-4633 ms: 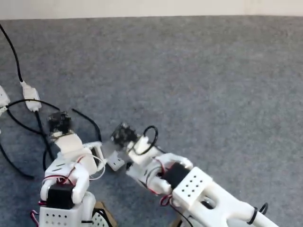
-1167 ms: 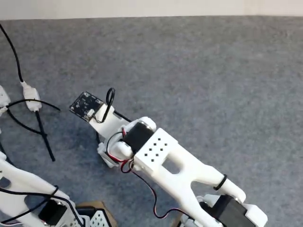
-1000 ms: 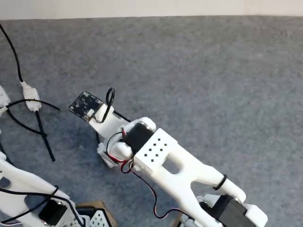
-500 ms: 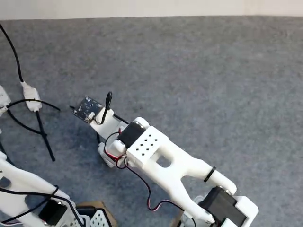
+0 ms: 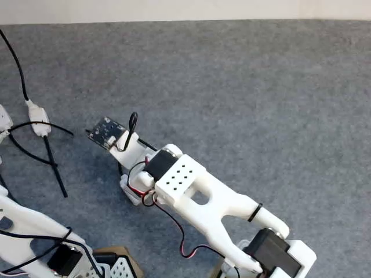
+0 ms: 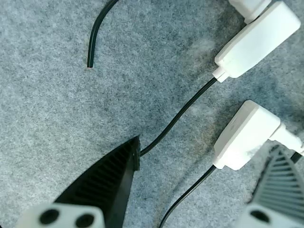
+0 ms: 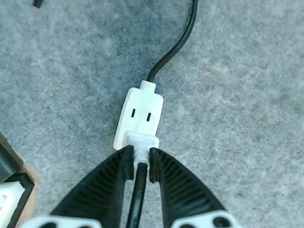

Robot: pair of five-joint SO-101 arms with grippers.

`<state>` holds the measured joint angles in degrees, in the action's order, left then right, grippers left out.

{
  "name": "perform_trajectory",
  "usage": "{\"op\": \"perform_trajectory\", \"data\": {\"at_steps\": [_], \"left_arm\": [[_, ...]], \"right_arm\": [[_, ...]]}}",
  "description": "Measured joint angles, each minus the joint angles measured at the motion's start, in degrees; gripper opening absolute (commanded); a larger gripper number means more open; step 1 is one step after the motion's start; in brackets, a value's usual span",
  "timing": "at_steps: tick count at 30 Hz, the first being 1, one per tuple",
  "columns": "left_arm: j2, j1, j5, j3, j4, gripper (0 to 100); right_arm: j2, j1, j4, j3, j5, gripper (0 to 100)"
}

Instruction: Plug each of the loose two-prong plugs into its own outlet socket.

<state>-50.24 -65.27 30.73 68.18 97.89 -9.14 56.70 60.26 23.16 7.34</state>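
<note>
Right arm [image 5: 191, 191] stretched out, then dipped, lowering hand [image 7: 139, 154] (left arm [image 5: 23, 229] swung aside).

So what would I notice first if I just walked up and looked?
Probably the right gripper pinching a white plug, held against the end of a white outlet socket on the grey carpet. In the high view, a big white arm stretches across that carpet. The left gripper hangs open over white connectors on black cords.
</note>
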Motion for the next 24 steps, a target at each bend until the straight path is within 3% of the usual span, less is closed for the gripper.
{"op": "perform_trajectory", "data": {"at_steps": [8, 14, 24], "left_arm": [[0.0, 0.0, 0.0, 0.0, 0.0, 40], [0.0, 0.0, 0.0, 0.0, 0.0, 40], [0.0, 0.0, 0.0, 0.0, 0.0, 40]], "right_arm": [[-0.2, 0.5, -1.0, 1.2, 0.0, 0.5], [0.1, 4.7, 7.6, 0.2, 0.0, 0.5], [0.1, 3.4, 10.4, 0.2, 0.0, 0.5]]}}
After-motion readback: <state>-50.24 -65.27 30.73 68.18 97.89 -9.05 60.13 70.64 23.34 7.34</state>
